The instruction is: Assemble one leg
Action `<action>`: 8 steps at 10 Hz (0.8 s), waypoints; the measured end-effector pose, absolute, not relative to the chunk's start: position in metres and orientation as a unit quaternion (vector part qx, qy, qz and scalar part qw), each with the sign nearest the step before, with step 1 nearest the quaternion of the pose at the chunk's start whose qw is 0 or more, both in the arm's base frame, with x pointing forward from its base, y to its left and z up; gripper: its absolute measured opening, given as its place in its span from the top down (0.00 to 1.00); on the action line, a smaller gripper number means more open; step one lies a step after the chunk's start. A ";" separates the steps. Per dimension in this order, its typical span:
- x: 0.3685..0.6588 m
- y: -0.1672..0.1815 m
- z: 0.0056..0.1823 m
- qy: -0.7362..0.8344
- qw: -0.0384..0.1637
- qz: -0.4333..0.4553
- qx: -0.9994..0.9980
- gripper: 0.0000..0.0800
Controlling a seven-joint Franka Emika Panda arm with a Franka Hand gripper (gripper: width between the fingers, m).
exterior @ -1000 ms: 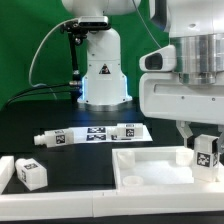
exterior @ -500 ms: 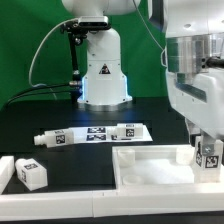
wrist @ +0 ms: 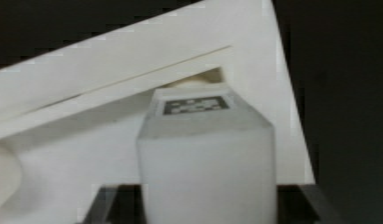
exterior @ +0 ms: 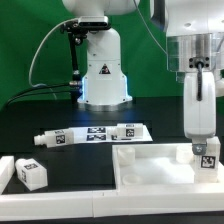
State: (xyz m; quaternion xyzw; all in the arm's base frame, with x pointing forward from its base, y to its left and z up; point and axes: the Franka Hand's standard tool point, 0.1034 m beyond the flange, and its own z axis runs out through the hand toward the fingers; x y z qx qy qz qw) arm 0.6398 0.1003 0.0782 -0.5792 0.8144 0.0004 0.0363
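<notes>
Seen from outside: leg (exterior: 207,154), a small white block with a black-and-white tag, standing directly beneath the hand (exterior: 204,150), right at the fingertips, in the corner of the white tray (exterior: 150,172) at the exterior view's right. Clenched on the leg, with the block's upper part hidden between the fingers. Long axis of the leg upright, in line with the arm above it.

Seen from the wrist: leg (wrist: 204,150) filling the middle of the picture, tagged end pointing away toward the tray's corner (wrist: 241,60), where a small recess shows just beyond the block's end. Already seated there.

Likely next: fingers opening to leave the leg in that corner.

Elsewhere on the bench: two rods (exterior: 90,134) behind the tray, and a second small block (exterior: 30,174) well apart from it at the exterior view's left.
</notes>
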 end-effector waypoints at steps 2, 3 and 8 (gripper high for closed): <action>0.640 0.100 0.078 0.819 0.038 0.003 -0.572 0.64; 0.640 0.100 0.078 0.813 0.038 0.002 -0.581 0.64; 0.645 0.099 0.130 0.744 0.068 -0.005 -0.665 0.23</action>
